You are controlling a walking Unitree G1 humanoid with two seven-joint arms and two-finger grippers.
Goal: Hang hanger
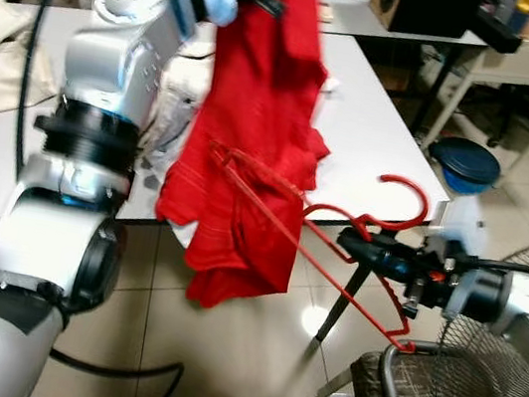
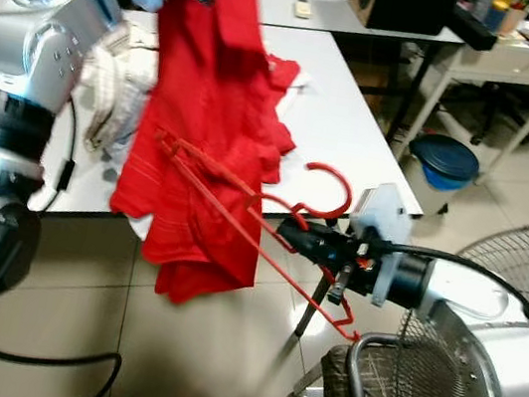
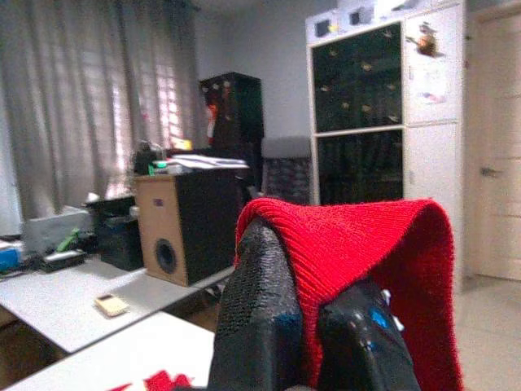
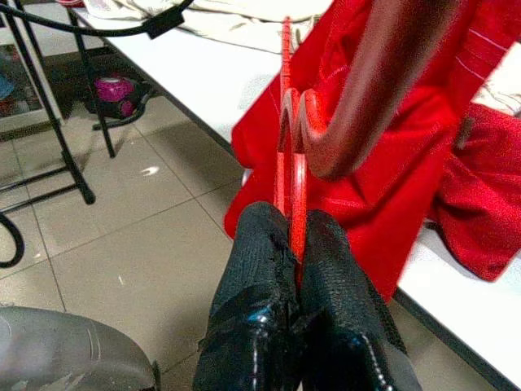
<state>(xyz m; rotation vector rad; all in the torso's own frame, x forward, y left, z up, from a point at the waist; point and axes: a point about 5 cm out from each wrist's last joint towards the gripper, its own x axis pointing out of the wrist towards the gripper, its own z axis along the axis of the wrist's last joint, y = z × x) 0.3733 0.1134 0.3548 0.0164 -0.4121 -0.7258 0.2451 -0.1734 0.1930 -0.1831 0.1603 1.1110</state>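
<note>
Threading red hanger (image 1: 340, 233) into red garment (image 1: 256, 127): right gripper (image 1: 363, 244) clenched on hanger neck, left gripper (image 3: 313, 314) pinching garment high above white table (image 1: 377, 126). Judgement: hold cloth taut, slide hanger arm leftward into opening, avoid snagging hem.

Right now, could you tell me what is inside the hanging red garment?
The red hanger is still outside the red garment, which the left gripper holds up. The right gripper pinches the hanger. Its far end is in front of the cloth.

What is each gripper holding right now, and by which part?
The right gripper pinches the red hanger just below its hook. The left gripper holds the red garment up by a top fold.
</note>
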